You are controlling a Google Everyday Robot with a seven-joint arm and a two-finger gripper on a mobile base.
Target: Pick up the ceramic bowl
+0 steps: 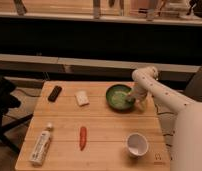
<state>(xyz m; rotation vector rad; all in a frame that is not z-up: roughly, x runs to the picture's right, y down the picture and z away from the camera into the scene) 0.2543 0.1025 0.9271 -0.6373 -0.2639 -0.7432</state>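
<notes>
At the near edge of the wooden table [109, 130] lie 3 bystanders: a white bottle [40, 147] on its side at front left, a red elongated item [82, 137] mid-front, and a small white cup [137, 144] upright at front right. Further back sit a white block [82, 98] and, left of it, a black handheld object [55, 93]. The ceramic bowl [115, 96] rests upright on the far right part of the table, well apart from the cup. The gripper [135, 102] is down at the bowl's right rim, touching it or just beside it; whether it is wide, narrow or already clamped cannot be told from this view. Judged step: seating the grasp on the rim, lift not yet begun. To do it well: straddle the rim wall with 1 pad inside and 1 outside, go deep enough to hold below the lip, close firmly, then raise straight up and keep the bowl level. A rim pinch on glazed ceramic may slip or tilt. Beyond the table, a dark counter front [94, 40].
</notes>
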